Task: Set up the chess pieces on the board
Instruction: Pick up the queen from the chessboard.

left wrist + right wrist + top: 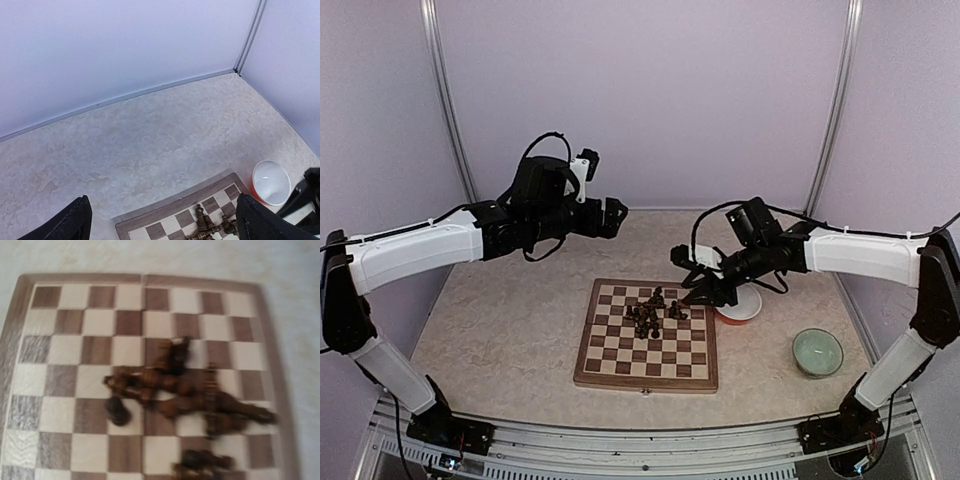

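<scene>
Currently, the small dark brown chess pieces (652, 312) lie in one tumbled heap on the square wooden checkered board (645, 383), at the centre of the top view. The heap covers the board's middle and upper-right squares. In the right wrist view most pieces lie on their sides and overlap; that view is blurred, so I cannot tell the types apart. One reaches onto the far edge rank. Judgement: the setup has hardly begun, and the heap wants thinning one piece at a time.

My right gripper (695, 293) is well above the heap's right edge, over the board's upper-right border. I judge it is placed there to reach an outlying piece. Its fingers are outside its own camera's view and too small from above, so I cannot tell whether anything is held; the jaws are partly open and closing.

My left gripper (613, 215) hangs high in the upper left, well off the board, probably to leave room. Its fingers (70, 225) are spread wide and hold nothing.

A red-and-white round bowl (748, 308) lies just right of the board, and a pale green bowl (817, 352) is further right.
</scene>
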Motion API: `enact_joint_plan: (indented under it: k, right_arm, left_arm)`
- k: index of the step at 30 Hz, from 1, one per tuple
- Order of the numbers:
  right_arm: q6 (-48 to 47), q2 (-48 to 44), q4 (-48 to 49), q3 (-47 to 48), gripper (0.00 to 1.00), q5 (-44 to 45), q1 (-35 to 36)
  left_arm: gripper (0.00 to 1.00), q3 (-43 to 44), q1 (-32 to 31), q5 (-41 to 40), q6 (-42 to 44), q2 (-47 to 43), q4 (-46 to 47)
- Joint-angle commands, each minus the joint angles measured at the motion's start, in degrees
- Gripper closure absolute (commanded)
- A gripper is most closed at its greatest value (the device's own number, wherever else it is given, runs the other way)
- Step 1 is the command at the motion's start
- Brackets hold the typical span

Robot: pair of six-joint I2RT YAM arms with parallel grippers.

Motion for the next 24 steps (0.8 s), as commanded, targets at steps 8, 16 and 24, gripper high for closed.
enact_joint_plan:
  k: [8, 16, 24]
  right_arm:
    - [-0.58, 12.26, -9.01, 9.09, 0.63, 5.83, 7.08]
    - [-0.59, 17.77, -10.86, 13.4, 0.63, 5.95, 8.9]
    - [0.44, 21.8, -11.6, 17.79, 0.66, 6.69, 9.82]
  left_arm:
    - [0.01, -4.89, 16.18, 12.72, -11.7, -3.15, 8.47]
    - [0.02, -5.19, 20.82, 19.87, -15.17, -3.01, 8.95]
    - [0.05, -4.98, 22.23, 22.21, -16.92, -2.92, 8.96]
